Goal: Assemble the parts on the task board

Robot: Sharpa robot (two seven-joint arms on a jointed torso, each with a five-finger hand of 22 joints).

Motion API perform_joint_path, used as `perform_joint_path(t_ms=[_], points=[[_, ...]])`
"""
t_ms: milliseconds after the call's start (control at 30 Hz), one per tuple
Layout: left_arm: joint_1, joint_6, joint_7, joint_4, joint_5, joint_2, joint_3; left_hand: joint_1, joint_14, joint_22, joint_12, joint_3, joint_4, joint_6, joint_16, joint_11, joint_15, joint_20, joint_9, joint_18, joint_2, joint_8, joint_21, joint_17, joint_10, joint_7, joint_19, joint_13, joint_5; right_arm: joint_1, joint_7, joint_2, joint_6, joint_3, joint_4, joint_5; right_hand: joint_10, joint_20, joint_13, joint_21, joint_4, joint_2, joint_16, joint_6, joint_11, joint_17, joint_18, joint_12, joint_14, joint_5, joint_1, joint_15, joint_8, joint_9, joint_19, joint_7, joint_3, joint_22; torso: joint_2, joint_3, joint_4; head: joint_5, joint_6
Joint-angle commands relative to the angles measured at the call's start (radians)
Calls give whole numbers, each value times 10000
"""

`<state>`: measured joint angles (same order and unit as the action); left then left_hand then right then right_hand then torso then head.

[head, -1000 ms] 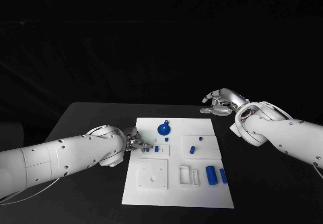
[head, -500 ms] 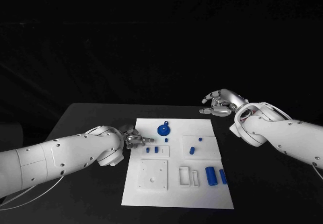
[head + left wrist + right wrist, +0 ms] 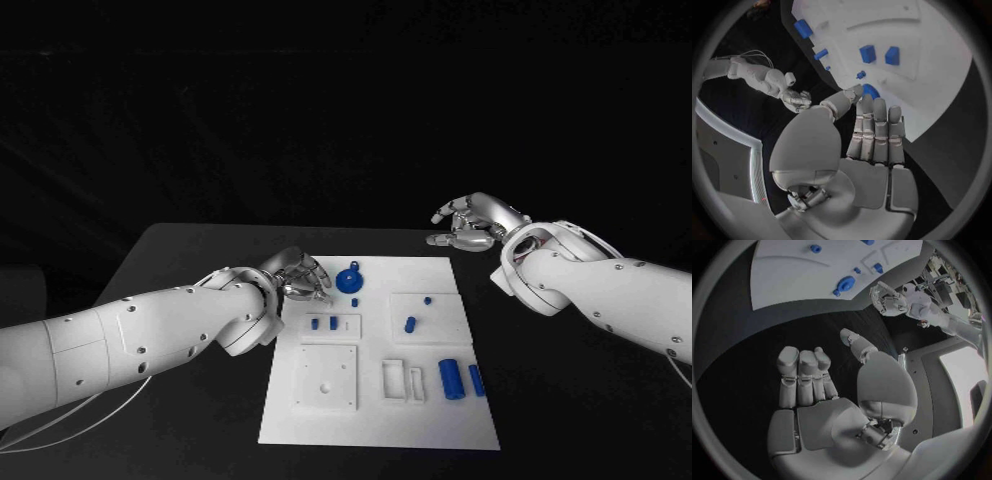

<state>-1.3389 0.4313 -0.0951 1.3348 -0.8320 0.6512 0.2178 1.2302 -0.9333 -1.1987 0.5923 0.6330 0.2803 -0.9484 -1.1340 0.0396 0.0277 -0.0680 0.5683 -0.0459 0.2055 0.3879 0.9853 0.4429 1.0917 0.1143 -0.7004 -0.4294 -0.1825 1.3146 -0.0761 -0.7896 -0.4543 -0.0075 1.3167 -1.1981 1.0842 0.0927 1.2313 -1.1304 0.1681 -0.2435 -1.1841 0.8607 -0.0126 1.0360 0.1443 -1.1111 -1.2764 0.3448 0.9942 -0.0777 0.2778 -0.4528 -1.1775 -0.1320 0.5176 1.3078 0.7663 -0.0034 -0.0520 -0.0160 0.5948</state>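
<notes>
The white task board (image 3: 378, 410) lies in the middle of the table. A round blue part (image 3: 351, 278) sits near its far edge, with two small blue blocks (image 3: 325, 323) just nearer. My left hand (image 3: 296, 272) hovers at the board's left edge beside the round part (image 3: 872, 91), fingers extended, holding nothing; its thumb reaches close to that part. My right hand (image 3: 469, 222) hangs over the black table beyond the board's far right corner, fingers loosely bent, empty. The left wrist view shows my left hand (image 3: 873, 145) above the board (image 3: 929, 90). My right hand (image 3: 817, 390) is off the board (image 3: 786, 275).
Two blue cylinders (image 3: 463, 378) lie at the board's right, near white frames (image 3: 404, 378) and a white square plate (image 3: 329, 375). A blue peg (image 3: 428, 298) and a short blue piece (image 3: 411, 323) stand right of centre. Black table surrounds the board.
My left hand has drawn away from the two small blue blocks and moved toward the far edge, beside the round blue part. My right hand has stayed put.
</notes>
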Motion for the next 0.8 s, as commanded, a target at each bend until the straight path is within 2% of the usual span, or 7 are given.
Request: perform_joint_path(t_ms=[33, 133, 233, 367, 467, 567, 800], points=[[-18, 79, 1231, -191, -368, -242, -14, 290, -29, -59, -612, 441, 93, -11, 69, 137, -61, -521, -17, 65, 32, -87, -40, -25, 2, 16, 42, 319, 252, -7, 168, 19, 60, 4, -16, 49, -347, 64, -15, 49, -55, 30, 43, 60, -193, 16, 1175, -67, -58, 38, -71, -9, -64, 11, -4, -136, -6, 31, -7, 6, -11, 27, -16], [-59, -63, 1305, -369, -1060, -473, -20, 558, -139, -172, -1534, 775, 120, 51, -3, 359, -59, -517, -132, 22, 19, -275, 33, 30, -28, 16, -36, 729, 387, -7, 176, 55, 72, 4, -28, 60, -347, 64, -16, 50, -54, 34, 44, 60, -194, 16, 1175, -67, -58, 41, -67, -8, -64, 11, -4, -136, -4, 32, 0, 12, -11, 62, -34], [-116, -184, 1333, -517, -1495, -696, -24, 519, -254, -247, -2137, 786, 118, 10, -103, 434, -70, -518, -187, -30, 14, -343, 101, 91, 48, 36, -146, 1054, 394, -8, 177, 62, 83, 4, -32, 68, -347, 64, -18, 51, -54, 36, 44, 60, -194, 16, 1175, -67, -58, 42, -65, -8, -64, 12, -4, -136, -3, 32, 5, 8, 7, 65, -43], [-203, -843, 1002, -957, -2658, -1098, -22, 347, -491, -337, -2792, 680, 112, -7, -284, 496, -101, -510, -257, -148, -17, -443, 235, 185, 93, 61, -398, 1410, 406, -8, 180, 90, 88, 4, -36, 68, -347, 64, -19, 52, -55, 39, 46, 60, -195, 15, 1175, -67, -57, 44, -64, -8, -64, 12, -4, -137, -3, 32, 9, 10, 2, 113, -45], [-227, -1204, 856, -1261, -3413, -1340, -7, 264, -616, -381, -3119, 613, 94, 34, -401, 548, -128, -474, -306, -228, -3, -521, 298, 244, 87, 107, -519, 1569, 456, -8, 182, 108, 96, 4, -31, 72, -347, 64, -21, 52, -56, 42, 46, 60, -195, 15, 1175, -68, -58, 46, -63, -8, -64, 12, -4, -137, -2, 32, 10, 16, 15, 108, -46], [-227, -1528, 1007, -1453, -3584, -1517, -2, 246, -756, -449, -3356, 557, 87, 70, -663, 550, -124, -482, -361, -325, 70, -593, 426, 370, 143, 133, -703, 1680, 518, -8, 183, 119, 102, 4, -31, 72, -347, 64, -22, 53, -57, 45, 47, 61, -195, 15, 1175, -68, -58, 50, -63, -7, -64, 12, -4, -137, -1, 33, 16, 20, 27, 114, -46], [-223, -1782, 1016, -1985, -4229, -1962, 13, 274, -743, -494, -3702, 525, 85, 169, -776, 597, -166, -428, -440, -389, 194, -696, 461, 414, 23, 73, -754, 1857, 571, -8, 190, 146, 121, 4, -23, 79, -345, 64, -27, 55, -60, 49, 48, 61, -196, 15, 1175, -69, -60, 71, -63, -6, -64, 13, -6, -138, -1, 34, 16, 13, 0, 152, -12]])
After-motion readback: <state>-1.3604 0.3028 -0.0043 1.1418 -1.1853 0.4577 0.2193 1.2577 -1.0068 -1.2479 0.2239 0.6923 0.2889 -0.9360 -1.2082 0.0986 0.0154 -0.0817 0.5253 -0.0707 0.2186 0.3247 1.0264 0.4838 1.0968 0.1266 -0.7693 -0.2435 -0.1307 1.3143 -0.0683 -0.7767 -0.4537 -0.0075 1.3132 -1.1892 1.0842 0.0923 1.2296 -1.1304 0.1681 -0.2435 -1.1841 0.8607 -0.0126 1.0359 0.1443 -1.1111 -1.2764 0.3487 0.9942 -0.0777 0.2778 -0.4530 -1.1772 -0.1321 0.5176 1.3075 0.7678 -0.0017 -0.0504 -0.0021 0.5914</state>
